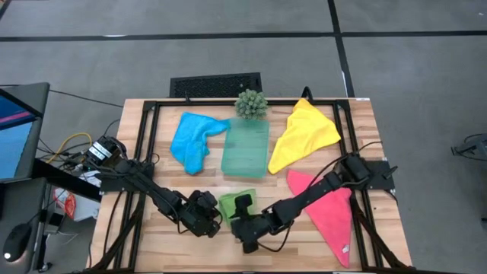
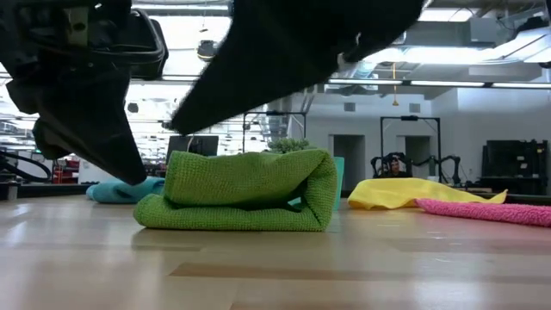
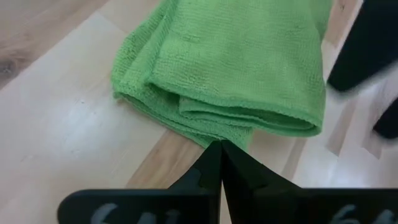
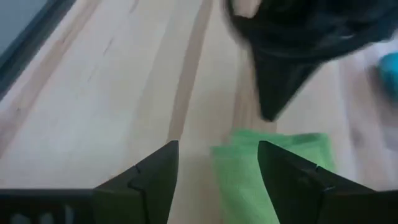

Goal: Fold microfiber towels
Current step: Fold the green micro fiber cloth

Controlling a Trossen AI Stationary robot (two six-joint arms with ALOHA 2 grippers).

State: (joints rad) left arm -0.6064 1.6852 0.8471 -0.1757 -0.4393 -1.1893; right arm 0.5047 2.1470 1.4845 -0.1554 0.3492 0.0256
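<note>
A lime green towel (image 1: pixel 230 205), folded into a small thick pad, lies flat near the table's front edge, also in the low view (image 2: pixel 245 194). My left gripper (image 3: pixel 219 148) is shut, its tips at the pad's layered edge (image 3: pixel 211 127) on the pad's left. My right gripper (image 4: pixel 217 165) stands open just above the table at the pad's near side, with a corner of the green towel (image 4: pixel 273 168) below its fingers; it touches nothing. A blue towel (image 1: pixel 194 141), a yellow towel (image 1: pixel 304 135) and a pink towel (image 1: pixel 331 213) lie loose on the table. My left gripper's shut fingertips (image 3: pixel 214 155) stand right at the green towel's layered edge, slanting down from the table's left. Whether they touch the cloth, I cannot tell. The towel lies flat on the table.
A translucent teal tray (image 1: pixel 246 148) sits at the table's middle, with a small spiky green plant (image 1: pixel 250 103) behind it at the far edge. Bare wood (image 1: pixel 167 243) lies at the near left. Both arms crowd the front middle of the table.
</note>
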